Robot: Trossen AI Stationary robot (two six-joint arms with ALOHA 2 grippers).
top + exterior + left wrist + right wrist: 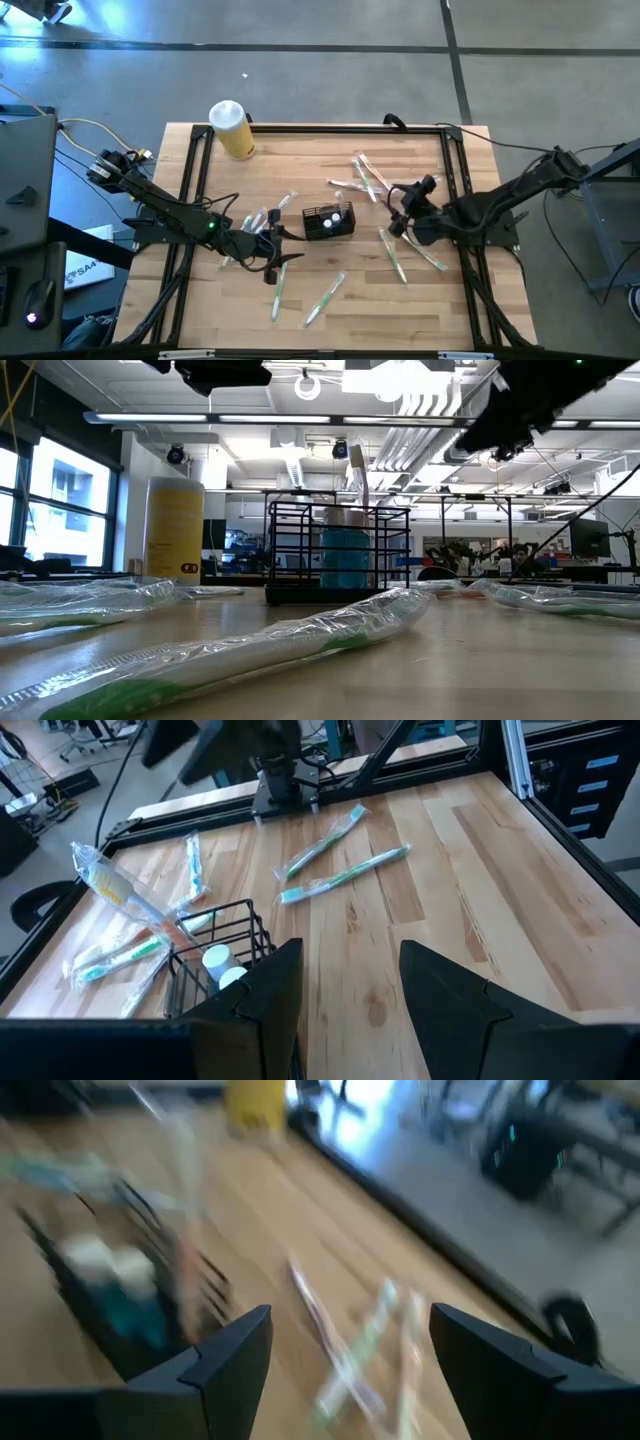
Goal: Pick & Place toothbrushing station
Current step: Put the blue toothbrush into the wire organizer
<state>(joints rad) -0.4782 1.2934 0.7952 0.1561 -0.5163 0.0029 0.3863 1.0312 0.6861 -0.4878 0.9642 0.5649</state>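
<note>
Left gripper (350,1010) gapes empty beside caddy (215,955).

Your left arm reaches in from the left edge of the desk, stretched high toward the middle, and its claw (272,262) hangs with the fingers (262,1003) parted and nothing between them. Your right arm comes in from the right edge, elbow bent, with its claw (397,208) pointing toward the desk's centre, fingers (232,1350) spread wide and empty.
</note>
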